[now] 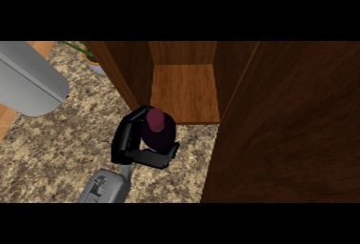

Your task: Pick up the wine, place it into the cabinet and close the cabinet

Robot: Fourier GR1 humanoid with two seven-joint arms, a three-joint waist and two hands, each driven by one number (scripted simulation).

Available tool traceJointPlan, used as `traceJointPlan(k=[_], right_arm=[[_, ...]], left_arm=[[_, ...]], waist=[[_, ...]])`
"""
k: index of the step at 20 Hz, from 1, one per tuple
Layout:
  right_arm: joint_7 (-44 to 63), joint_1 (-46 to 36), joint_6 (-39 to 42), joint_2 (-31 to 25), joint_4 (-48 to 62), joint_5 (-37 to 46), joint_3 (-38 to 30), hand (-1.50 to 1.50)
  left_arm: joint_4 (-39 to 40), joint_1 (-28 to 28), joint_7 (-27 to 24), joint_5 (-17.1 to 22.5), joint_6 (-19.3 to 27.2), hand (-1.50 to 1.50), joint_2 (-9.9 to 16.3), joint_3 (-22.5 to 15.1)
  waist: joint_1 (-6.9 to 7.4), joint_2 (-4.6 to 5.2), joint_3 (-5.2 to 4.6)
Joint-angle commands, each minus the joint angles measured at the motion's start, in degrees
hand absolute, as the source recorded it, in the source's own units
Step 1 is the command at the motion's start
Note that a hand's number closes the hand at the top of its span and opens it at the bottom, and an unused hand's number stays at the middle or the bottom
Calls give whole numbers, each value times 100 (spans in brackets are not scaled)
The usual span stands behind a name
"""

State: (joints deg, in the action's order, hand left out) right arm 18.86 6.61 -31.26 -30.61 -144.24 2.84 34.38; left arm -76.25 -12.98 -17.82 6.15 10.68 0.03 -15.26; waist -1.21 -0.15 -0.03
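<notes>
Wine bottle (157,126) held above the speckled tabletop (56,152), just in front of the open cabinet (184,90), neck toward the shelf, dark body largely hidden by the hand. Gripped by one black hand (141,143), fingers (126,136) curled round the left side of the bottle and thumb wrapped across the front of its body; grey forearm entering from the lower edge. Which hand, not certain from this view; judged the left, given the forearm's position left of centre. Other hand not in view. Cabinet door (288,128) swung open, filling the right of the view. Step judged: carrying phase, pickup done, placement not yet done. Next move calls for pushing the bottle forward onto the wooden shelf board, clear of the left cabinet wall, then releasing, then swinging the door shut. Grey rounded object (28,78) at upper left; plant pot (95,64) partly visible behind the cabinet's left side.
</notes>
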Motion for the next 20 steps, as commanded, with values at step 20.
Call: traceJointPlan(k=[20], right_arm=[[-362, 749, 346, -96, -959, -390, -43, -150]], left_arm=[[3543, -2915, -809, 1368, 566, 150, -3, 144]], waist=[[-209, 50, 1]])
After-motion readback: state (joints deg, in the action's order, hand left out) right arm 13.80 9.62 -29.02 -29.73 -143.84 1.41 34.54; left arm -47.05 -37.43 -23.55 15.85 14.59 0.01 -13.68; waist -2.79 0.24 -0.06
